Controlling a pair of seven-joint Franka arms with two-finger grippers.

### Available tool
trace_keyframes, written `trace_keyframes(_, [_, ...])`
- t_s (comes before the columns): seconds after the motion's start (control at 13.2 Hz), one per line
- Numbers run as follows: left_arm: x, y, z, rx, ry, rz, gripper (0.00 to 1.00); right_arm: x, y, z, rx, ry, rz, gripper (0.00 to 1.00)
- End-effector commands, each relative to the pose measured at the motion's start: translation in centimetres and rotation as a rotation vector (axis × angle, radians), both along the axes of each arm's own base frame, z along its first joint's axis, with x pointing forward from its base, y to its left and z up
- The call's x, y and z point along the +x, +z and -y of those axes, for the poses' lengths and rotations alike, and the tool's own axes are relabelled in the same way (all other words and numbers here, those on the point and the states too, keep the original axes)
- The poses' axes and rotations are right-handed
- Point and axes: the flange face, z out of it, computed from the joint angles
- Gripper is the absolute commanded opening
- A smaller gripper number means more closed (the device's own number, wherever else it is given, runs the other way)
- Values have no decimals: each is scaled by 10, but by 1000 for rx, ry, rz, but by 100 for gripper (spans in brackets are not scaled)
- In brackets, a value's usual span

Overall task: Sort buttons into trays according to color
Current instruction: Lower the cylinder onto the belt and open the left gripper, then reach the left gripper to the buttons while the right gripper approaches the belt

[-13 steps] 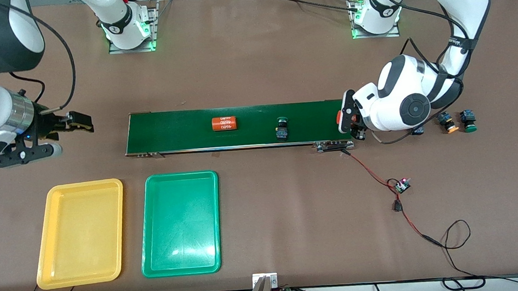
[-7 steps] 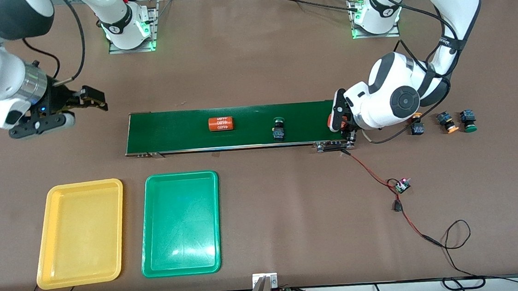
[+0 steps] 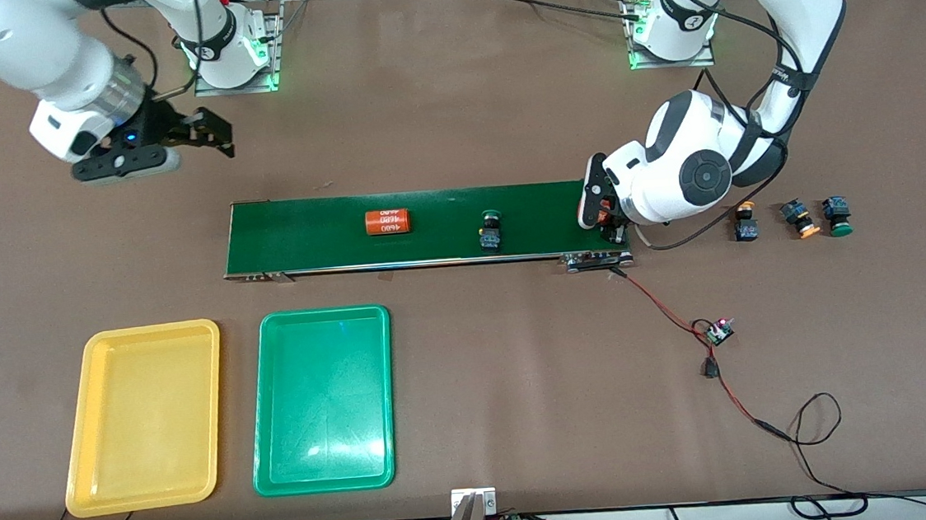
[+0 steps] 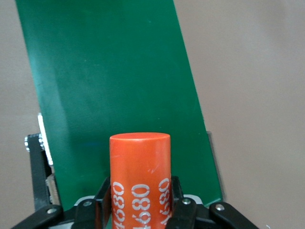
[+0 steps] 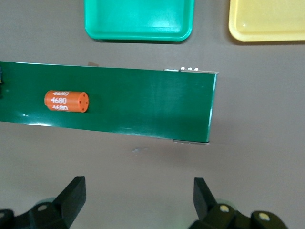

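Note:
A green button (image 3: 492,231) stands on the dark-green conveyor belt (image 3: 443,212). Two yellow-orange buttons (image 3: 745,221) (image 3: 798,217) and a green button (image 3: 838,215) sit in a row on the table off the belt's end toward the left arm. The yellow tray (image 3: 145,417) and green tray (image 3: 323,399) lie empty side by side, nearer the front camera than the belt. My left gripper (image 3: 610,219) is over the belt's end, shut on an orange "4680" cylinder (image 4: 139,181). My right gripper (image 3: 205,136) is open and empty over bare table by its base.
A second orange "4680" cylinder (image 3: 388,221) lies on the belt; it also shows in the right wrist view (image 5: 66,101). A red-and-black wire with a small circuit board (image 3: 719,331) trails from the belt's end across the table.
The right gripper has moved back toward its base. The left gripper still holds its cylinder over the belt's end. The belt's cylinder and green button have drifted toward the right arm's end.

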Motion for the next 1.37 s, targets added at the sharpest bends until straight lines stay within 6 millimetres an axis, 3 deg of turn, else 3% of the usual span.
trace_keyframes(0.0, [-8,1,10,-13,27,29,0,-8,2,-15,12,-17,39,100])
trace_keyframes(0.08, [-9,2,12,-13,25,30,31,-7,-1,-19,13,-32,41,100])
trace_keyframes(0.15, [-9,5,12,-12,19,34,99,-7,-2,-25,11,-32,46,100])
trace_keyframes(0.38, [-11,33,16,1,3,63,100,-4,-9,-27,7,-18,33,100])
trace_keyframes(0.61, [-10,87,-3,47,15,88,100,-2,-15,-27,4,-16,21,100])
trace_keyframes(0.68, [1,96,-30,50,57,108,100,-2,-16,-28,3,-15,20,100])
trace_keyframes(0.76, [20,106,-68,46,128,127,100,-3,-16,-29,4,-13,21,100])
trace_keyframes(0.91, [45,111,-137,39,267,139,100,-1,-20,-30,54,-46,-7,100])
trace_keyframes(1.06, [55,111,-182,52,330,151,100,0,-22,-30,83,-63,-25,100])
trace_keyframes(1.14, [59,103,-200,66,346,154,100,1,-23,-31,84,-67,-26,100])
trace_keyframes(1.29, [62,74,-262,84,434,158,100,4,-28,-33,90,-77,-24,100])
